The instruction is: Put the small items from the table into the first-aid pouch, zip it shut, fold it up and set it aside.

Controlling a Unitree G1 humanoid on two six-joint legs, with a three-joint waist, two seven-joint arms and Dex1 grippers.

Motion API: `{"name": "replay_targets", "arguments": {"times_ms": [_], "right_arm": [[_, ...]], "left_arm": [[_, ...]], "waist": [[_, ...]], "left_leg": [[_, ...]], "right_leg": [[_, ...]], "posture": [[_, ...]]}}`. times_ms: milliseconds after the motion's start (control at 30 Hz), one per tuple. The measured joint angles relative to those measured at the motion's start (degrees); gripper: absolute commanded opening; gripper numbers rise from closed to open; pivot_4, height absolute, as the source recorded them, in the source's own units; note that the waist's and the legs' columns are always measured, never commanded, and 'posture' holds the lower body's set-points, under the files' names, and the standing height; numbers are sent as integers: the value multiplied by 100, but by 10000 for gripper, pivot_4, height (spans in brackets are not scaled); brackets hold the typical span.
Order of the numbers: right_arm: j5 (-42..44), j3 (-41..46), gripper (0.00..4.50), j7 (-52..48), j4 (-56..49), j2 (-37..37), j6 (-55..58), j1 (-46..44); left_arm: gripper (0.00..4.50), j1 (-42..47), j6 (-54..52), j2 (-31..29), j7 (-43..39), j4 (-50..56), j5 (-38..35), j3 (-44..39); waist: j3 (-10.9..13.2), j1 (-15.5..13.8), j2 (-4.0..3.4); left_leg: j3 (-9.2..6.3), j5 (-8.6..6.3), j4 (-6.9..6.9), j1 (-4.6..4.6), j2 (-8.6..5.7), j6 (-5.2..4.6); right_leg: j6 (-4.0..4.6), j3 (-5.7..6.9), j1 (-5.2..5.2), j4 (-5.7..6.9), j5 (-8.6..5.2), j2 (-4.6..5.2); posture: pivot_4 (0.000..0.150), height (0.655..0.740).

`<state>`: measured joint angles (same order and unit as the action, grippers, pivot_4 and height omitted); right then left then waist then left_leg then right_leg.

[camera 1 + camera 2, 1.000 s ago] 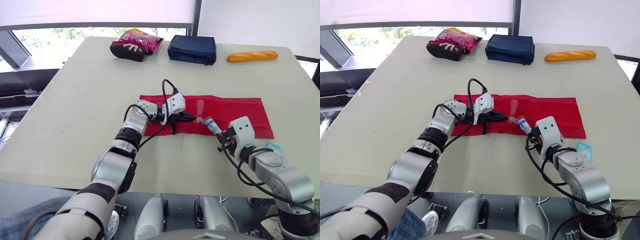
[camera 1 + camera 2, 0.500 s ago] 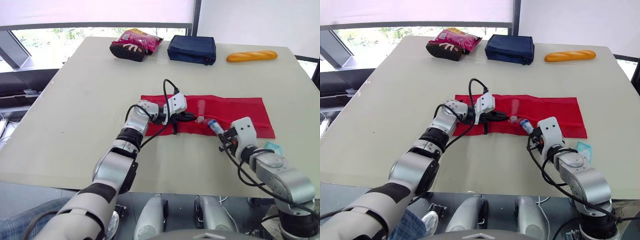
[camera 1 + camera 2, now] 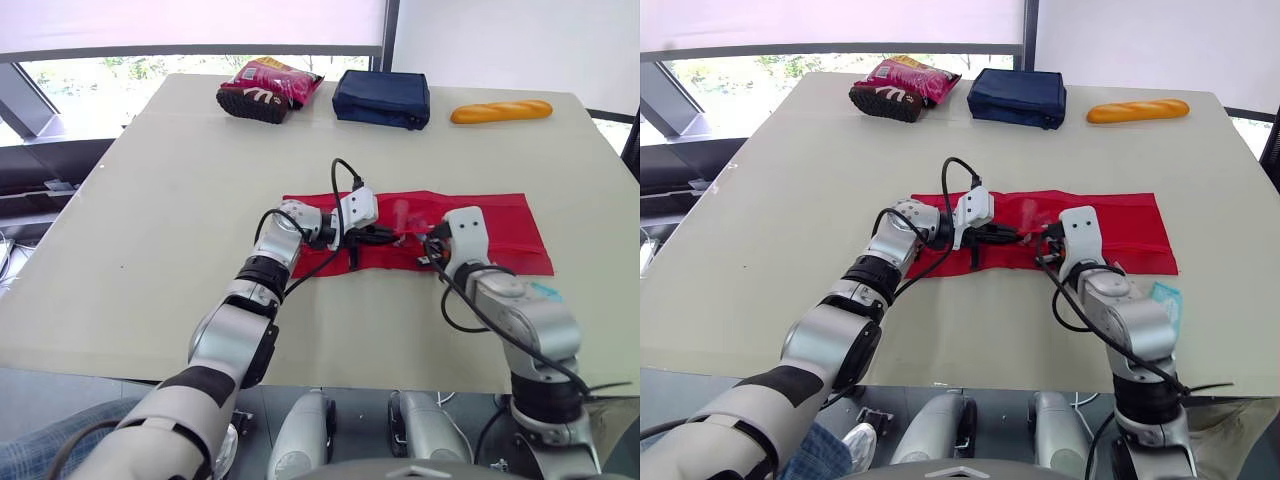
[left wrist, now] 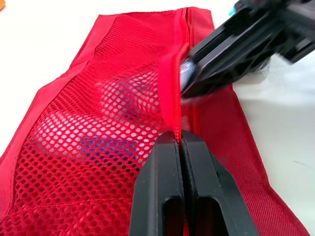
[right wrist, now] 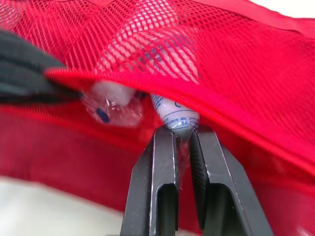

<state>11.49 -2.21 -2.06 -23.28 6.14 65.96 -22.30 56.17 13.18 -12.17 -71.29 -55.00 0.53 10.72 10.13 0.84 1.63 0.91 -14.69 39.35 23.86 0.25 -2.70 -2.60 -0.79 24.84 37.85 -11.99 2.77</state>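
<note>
Right gripper (image 5: 182, 132) grips a tube (image 5: 173, 115) inside the pouch (image 5: 236, 64) opening

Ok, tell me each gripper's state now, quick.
Left gripper: shut on the pocket edge of the red pouch.
Right gripper: shut on the small tube at the pocket mouth.

Red pouch (image 3: 1110, 222) lies flat on the bench (image 3: 790, 170). Left gripper (image 3: 1008, 236) and right gripper (image 3: 1046, 246) meet at its pocket opening. Navy bag (image 3: 1017, 97), baguette (image 3: 1137, 110), snack pack (image 3: 902, 88) along far edge.

Bright, even daylight from the far window (image 3: 110, 85), soft shadows, wrist views partly blurred.
</note>
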Motion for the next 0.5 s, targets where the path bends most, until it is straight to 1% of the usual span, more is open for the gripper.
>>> {"name": "replay_targets", "arguments": {"times_ms": [233,433,500], "right_arm": [[-28,34,157,111,490,-597,-128,-307],[-20,678,157,519,1121,-1411,-512,-701],[-15,723,157,566,1214,-1457,-622,-709]], "left_arm": [[0,3,9,8,1,0,3,0],[0,4,18,21,9,4,-1,-9],[0,4,18,24,9,5,-1,-7]], "waist": [[0,9,-1],[0,15,-2],[1,16,-2]], "left_leg": [[2,0,0,0,0,0],[2,0,-2,0,2,0],[2,0,-2,1,2,0]], "right_leg": [[0,-2,3,2,0,0],[1,-2,6,6,1,-1],[1,-3,6,6,1,0]], "posture": [[1500,7164],[1500,7164],[1500,7164]]}}
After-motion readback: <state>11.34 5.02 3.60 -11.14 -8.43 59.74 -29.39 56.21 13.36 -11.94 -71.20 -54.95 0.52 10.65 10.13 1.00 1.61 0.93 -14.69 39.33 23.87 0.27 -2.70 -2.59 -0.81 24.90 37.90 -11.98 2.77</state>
